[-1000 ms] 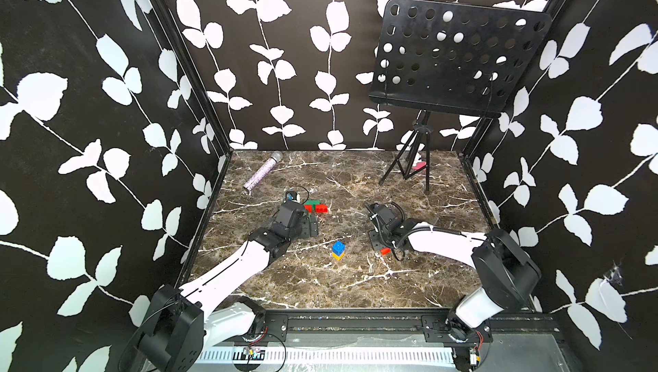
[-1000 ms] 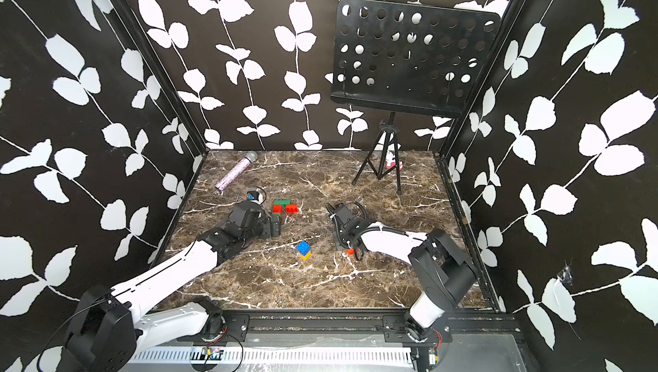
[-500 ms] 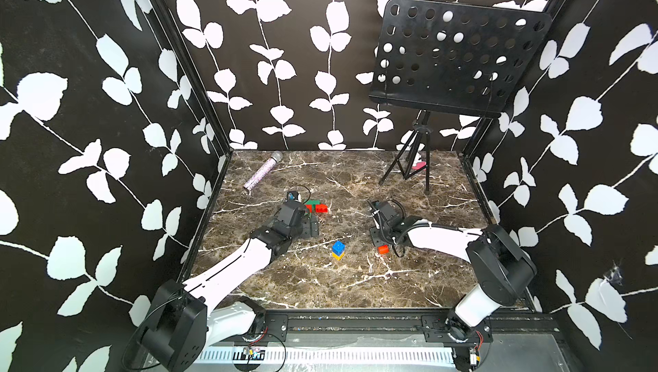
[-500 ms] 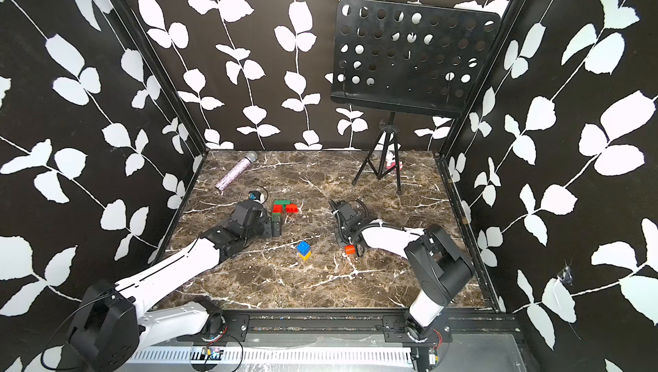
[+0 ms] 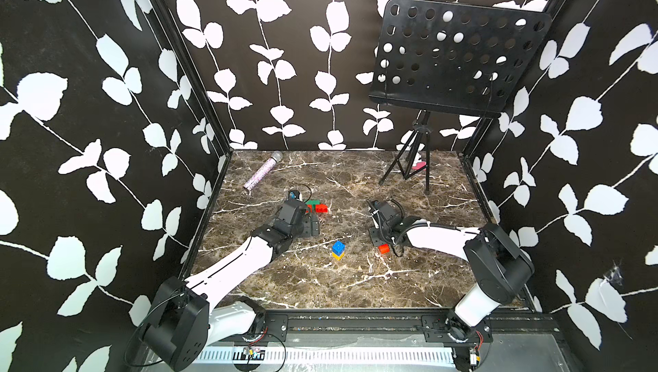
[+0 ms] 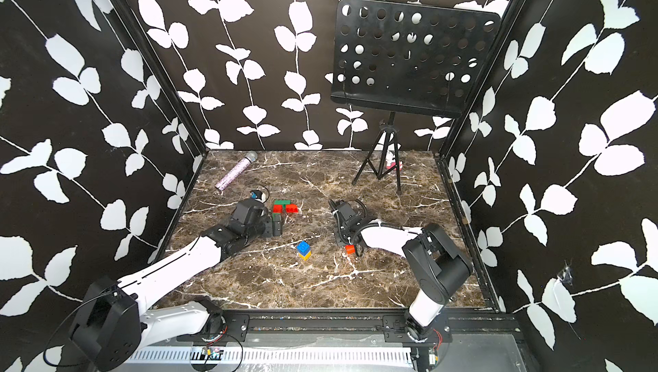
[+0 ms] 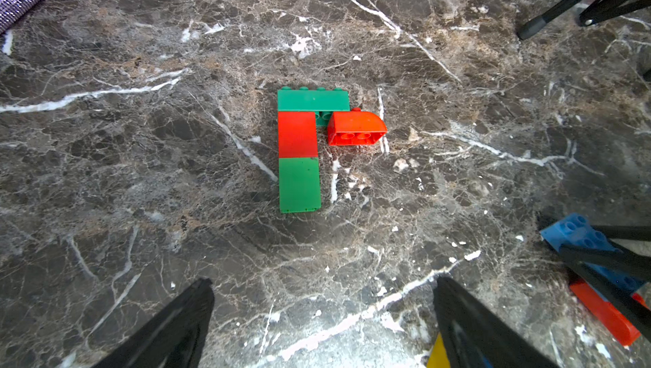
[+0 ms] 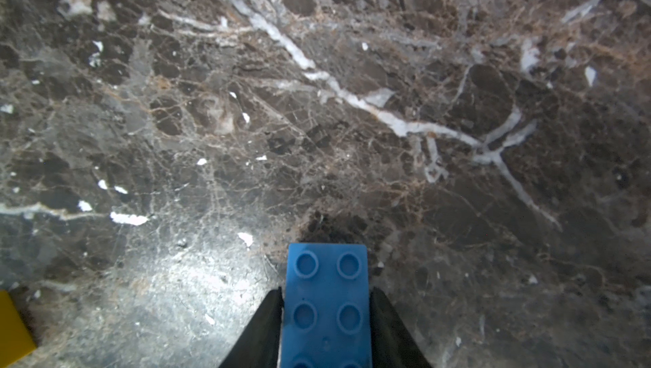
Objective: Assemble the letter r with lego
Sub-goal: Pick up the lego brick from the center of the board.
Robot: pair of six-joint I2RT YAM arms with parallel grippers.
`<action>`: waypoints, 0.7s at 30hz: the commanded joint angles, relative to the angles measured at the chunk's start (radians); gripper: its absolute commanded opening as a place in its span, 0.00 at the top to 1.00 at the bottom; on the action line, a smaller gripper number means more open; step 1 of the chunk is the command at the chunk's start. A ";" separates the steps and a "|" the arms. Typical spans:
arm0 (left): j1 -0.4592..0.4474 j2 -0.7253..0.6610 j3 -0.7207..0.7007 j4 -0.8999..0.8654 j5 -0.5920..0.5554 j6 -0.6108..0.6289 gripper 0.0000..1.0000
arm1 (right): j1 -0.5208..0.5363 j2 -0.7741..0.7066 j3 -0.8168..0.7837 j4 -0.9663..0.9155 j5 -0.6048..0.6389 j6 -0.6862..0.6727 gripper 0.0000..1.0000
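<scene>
The right gripper (image 8: 326, 294) is seen closed onto a light blue studded plastic brick (image 8: 326, 267), its two black fingers (image 8: 260, 334) set flat against the brick's long sides, low over the brown marble tabletop (image 8: 352, 119). In the left wrist view an orange-red plastic brick (image 7: 606, 313) is seen directly against the blue one. Whether the two are clipped together cannot be told, nor whether the blue brick is clear of the table. The letter is laid out flat near the left gripper (image 7: 324, 280), which hangs wide open and empty. A longer green brick (image 7: 313, 100) forms the top, a red square brick (image 7: 297, 134) and a green square brick (image 7: 299, 185) form the stem, and a red curved brick (image 7: 355, 128) sits slightly askew at the hook. The grasp would best be kept square and centred, so that the brick is not twisted. A slow, straight lift is advised, in case the orange-red brick is dragged along. The letter should be approached gently, since its bricks would probably be scattered by a nudge.
</scene>
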State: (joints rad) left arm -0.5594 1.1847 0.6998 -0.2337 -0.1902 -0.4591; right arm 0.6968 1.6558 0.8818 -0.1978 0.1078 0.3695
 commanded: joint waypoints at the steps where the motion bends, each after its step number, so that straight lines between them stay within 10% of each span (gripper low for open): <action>1: 0.005 -0.002 0.021 -0.004 0.007 0.015 0.01 | -0.006 -0.019 0.020 0.017 0.003 -0.010 0.62; 11: 0.005 -0.007 0.023 -0.010 0.021 0.014 0.01 | -0.008 -0.039 0.021 -0.001 -0.022 -0.037 0.75; 21: 0.086 -0.138 0.031 0.101 0.303 0.008 0.01 | 0.014 -0.295 0.067 -0.086 -0.298 -0.192 0.77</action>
State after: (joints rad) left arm -0.5140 1.1149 0.7490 -0.2192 -0.0193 -0.4313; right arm 0.6952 1.3952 0.9134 -0.2466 -0.0814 0.2436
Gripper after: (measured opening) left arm 0.992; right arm 0.330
